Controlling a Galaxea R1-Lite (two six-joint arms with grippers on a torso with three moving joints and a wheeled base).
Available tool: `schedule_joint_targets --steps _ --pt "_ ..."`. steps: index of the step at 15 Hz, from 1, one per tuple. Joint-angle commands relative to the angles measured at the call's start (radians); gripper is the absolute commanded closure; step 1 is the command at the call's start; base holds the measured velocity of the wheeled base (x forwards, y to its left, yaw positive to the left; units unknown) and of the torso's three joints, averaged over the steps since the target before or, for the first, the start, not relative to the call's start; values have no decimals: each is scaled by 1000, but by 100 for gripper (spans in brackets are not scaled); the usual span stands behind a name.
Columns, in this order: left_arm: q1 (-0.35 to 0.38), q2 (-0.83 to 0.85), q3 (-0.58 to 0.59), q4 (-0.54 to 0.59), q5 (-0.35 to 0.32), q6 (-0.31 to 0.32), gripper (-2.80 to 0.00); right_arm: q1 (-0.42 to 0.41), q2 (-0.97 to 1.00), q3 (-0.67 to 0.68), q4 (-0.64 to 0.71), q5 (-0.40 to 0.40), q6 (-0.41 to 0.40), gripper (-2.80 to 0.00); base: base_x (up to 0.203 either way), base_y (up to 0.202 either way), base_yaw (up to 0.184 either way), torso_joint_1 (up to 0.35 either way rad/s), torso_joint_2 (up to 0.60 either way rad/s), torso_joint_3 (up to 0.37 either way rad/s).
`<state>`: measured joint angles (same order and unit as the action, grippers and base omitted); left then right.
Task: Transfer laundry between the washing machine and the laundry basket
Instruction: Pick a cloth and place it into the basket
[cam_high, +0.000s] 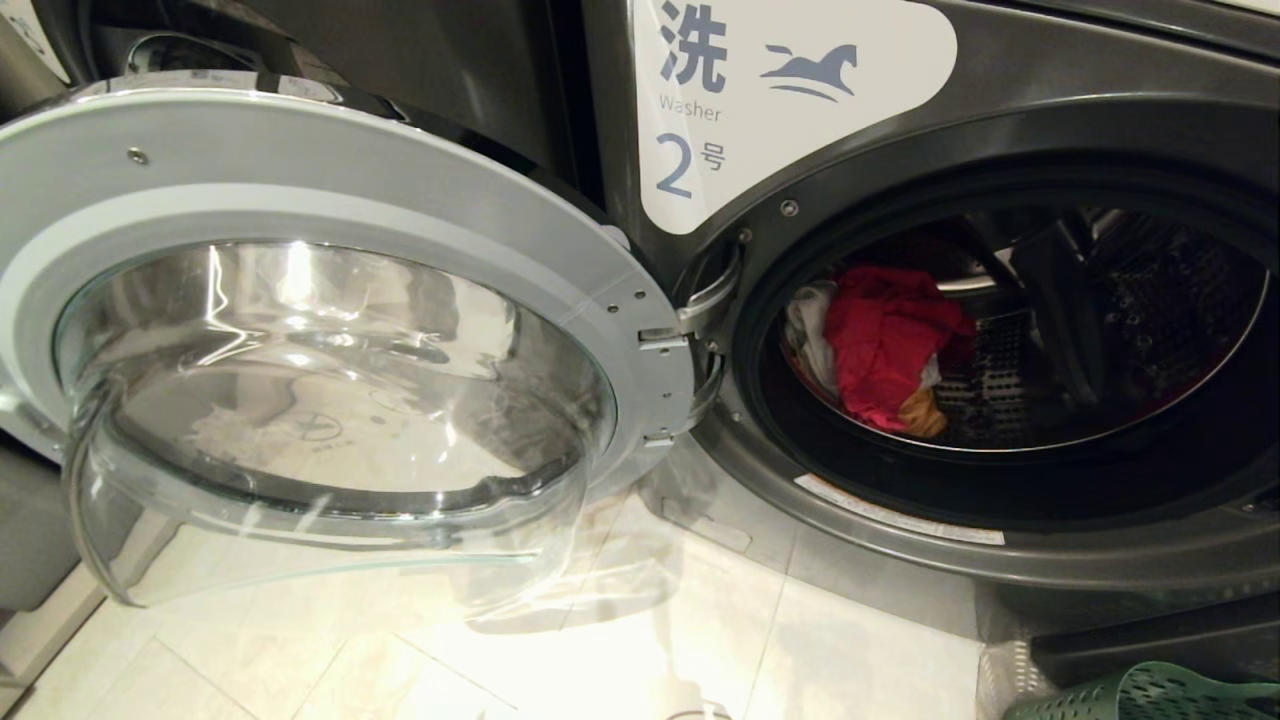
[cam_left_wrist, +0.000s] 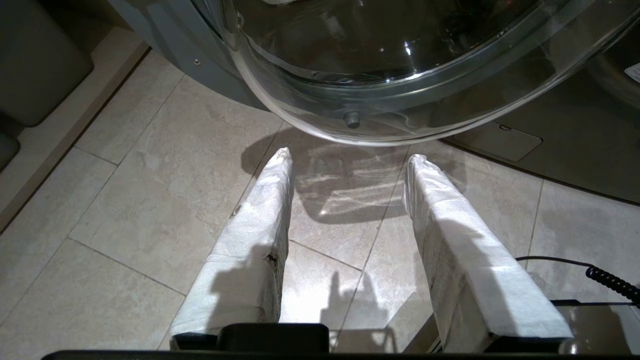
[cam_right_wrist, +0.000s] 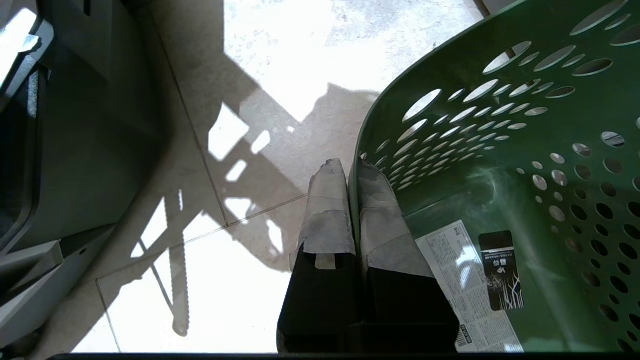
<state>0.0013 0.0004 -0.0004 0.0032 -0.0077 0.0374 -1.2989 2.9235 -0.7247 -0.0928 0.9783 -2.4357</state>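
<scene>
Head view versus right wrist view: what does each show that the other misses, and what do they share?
Only the head view shows the washing machine's open drum with the laundry inside, and the glass door swung wide. Only the right wrist view shows the right gripper, clamped on the rim of the laundry basket with one finger on each side of the wall, and the basket's inside, where a white label but no clothes can be seen. Both show the green basket, the pale floor tiles and the machine's dark front.
</scene>
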Motion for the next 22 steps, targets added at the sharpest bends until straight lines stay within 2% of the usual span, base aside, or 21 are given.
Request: schedule_joint_targets --steps 1,8,9,13,16,22 --pt "0 1 -1 0 0 1 0 1 13 4 1 2 -11 0 0 0 0 0 0 0" --pt "0 1 -1 0 0 0 0 27 25 -6 -2 2 -19 0 0 0 0 0 0 0" --pt "0 0 -1 0 0 1 0 26 26 -17 -1 2 -14 -280 0 0 0 0 0 0" --pt "0 1 0 0 0 1 0 29 26 -8 4 3 -63 -280 0 0 0 0 0 0" --pt "0 0 0 0 0 1 0 30 11 4 9 2 -65 -280 0 0 0 0 0 0" --pt "1 1 -1 0 0 1 0 9 -95 20 157 -16 -68 -280 0 0 0 0 0 0"
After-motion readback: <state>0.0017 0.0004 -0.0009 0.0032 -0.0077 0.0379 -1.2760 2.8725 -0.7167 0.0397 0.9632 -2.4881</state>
